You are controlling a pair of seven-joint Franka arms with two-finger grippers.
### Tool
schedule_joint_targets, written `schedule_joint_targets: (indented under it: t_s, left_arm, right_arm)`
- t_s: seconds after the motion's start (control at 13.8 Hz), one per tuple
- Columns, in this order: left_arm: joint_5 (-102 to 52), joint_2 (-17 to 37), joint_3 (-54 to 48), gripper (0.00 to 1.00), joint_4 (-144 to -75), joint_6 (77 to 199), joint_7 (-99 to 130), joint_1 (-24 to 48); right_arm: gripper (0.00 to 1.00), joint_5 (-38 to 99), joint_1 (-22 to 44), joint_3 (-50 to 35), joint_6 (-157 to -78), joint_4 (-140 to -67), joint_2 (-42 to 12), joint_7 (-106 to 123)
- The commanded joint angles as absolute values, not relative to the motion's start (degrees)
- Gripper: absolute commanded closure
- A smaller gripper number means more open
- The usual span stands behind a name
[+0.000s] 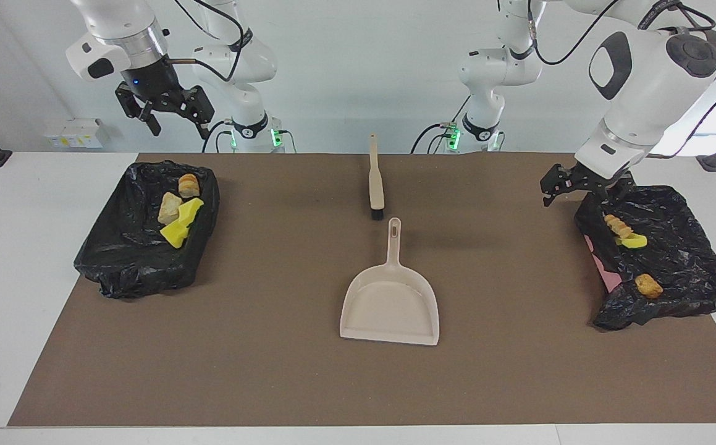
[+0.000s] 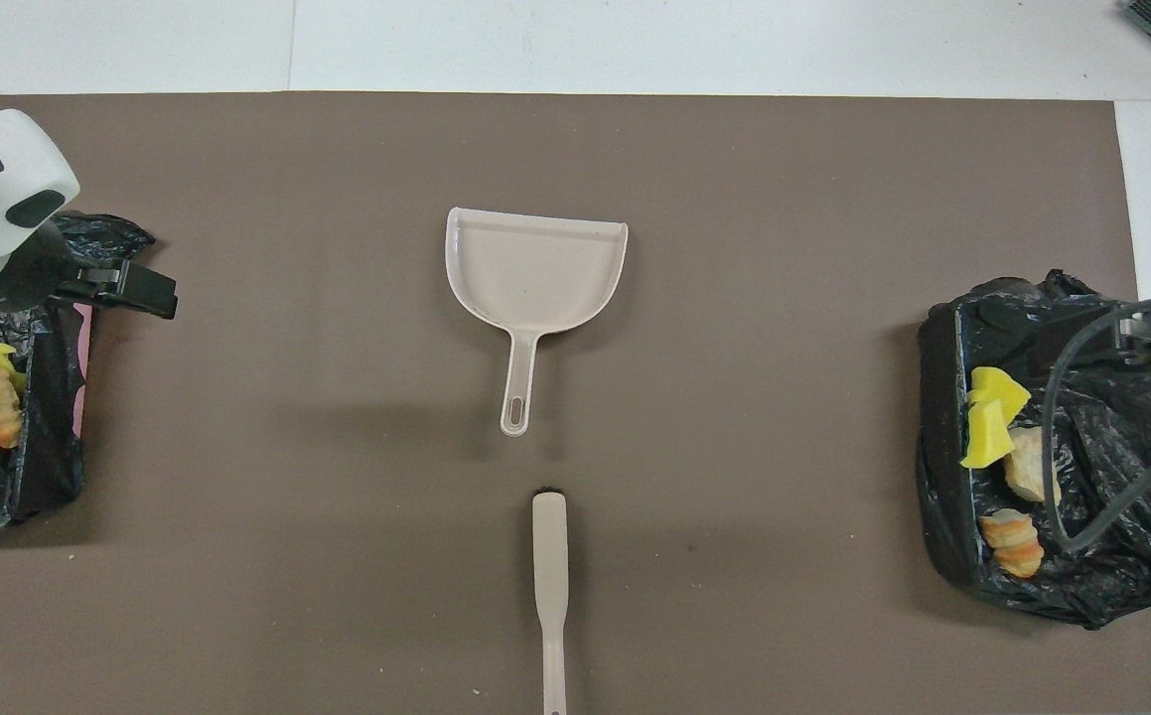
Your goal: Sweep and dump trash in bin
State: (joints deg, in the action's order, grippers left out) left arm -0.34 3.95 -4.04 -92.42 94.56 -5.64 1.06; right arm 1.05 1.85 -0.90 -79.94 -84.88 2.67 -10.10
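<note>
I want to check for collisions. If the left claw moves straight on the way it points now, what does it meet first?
The left claw points down over the rim of the black-lined bin at the left arm's end. It would probably meet that rim or liner first, though depth is unclear.

The left arm comes down from its base in a high bend, its white wrist held low at its own end of the counter. The left tool [image 1: 571, 185] hangs low there, pointing straight down, its two black fingers [image 2: 143, 291] parted with nothing between them. The right arm is held high, its wrist pointing nearly straight down. The right tool [image 1: 166, 117] hangs well above the counter at its own end, fingers spread wide and empty.
</note>
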Motion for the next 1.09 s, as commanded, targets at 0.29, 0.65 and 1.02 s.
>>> schedule_joint_targets:
  t_s: [0.29, 0.65, 1.02]
  left_arm:
    - [0.6, 1.1, -4.2, 0.0, -91.8, 91.5, -6.5, 0.6]
    - [0.6, 1.1, -4.2, 0.0, -91.8, 91.8, -6.4, 0.6]
    - [0.6, 1.2, -4.2, 0.0, -91.8, 91.9, -6.4, 0.6]
  right_arm:
    - [0.0, 0.4, 0.9, -0.9, -80.2, -85.5, 3.5, -8.9]
    - [0.0, 0.4, 0.9, -1.0, -80.2, -85.5, 3.5, -8.7]
    - [0.0, 0.4, 0.9, -1.0, -80.2, -85.6, 3.5, -9.0]
